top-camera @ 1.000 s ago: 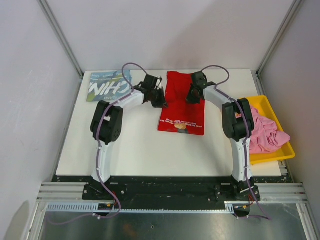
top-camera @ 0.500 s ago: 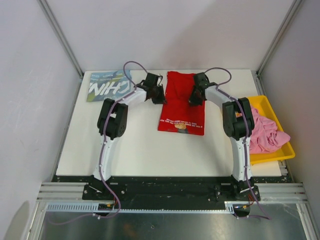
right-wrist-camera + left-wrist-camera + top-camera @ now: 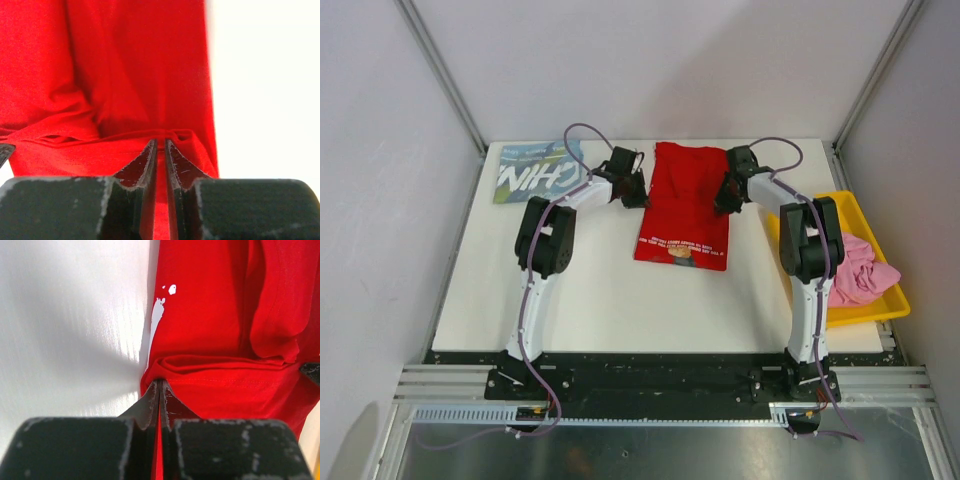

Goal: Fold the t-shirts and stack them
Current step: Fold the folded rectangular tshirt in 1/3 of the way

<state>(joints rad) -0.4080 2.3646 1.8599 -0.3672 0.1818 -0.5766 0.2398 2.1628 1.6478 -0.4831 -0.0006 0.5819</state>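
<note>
The red t-shirt [image 3: 682, 205] lies folded at the middle of the table's far half, white lettering and a face print along its near edge. My left gripper [image 3: 636, 192] is shut on its left edge [image 3: 200, 385], red cloth pinched between the jaws. My right gripper [image 3: 726, 196] is shut on its right edge [image 3: 165, 145], cloth between the jaws. The blue t-shirt [image 3: 535, 170] with large white letters lies folded at the far left corner. The pink t-shirt [image 3: 855, 268] lies crumpled in the yellow tray [image 3: 880, 308].
The yellow tray stands at the table's right edge beside my right arm. Grey walls and metal posts [image 3: 440, 70] enclose the table on three sides. The white table [image 3: 600, 290] shows bare in front of the red shirt.
My right gripper has moved right from over the red shirt to its right edge. My left gripper shifted slightly back along the left edge. The shirt's top half looks spread wider.
</note>
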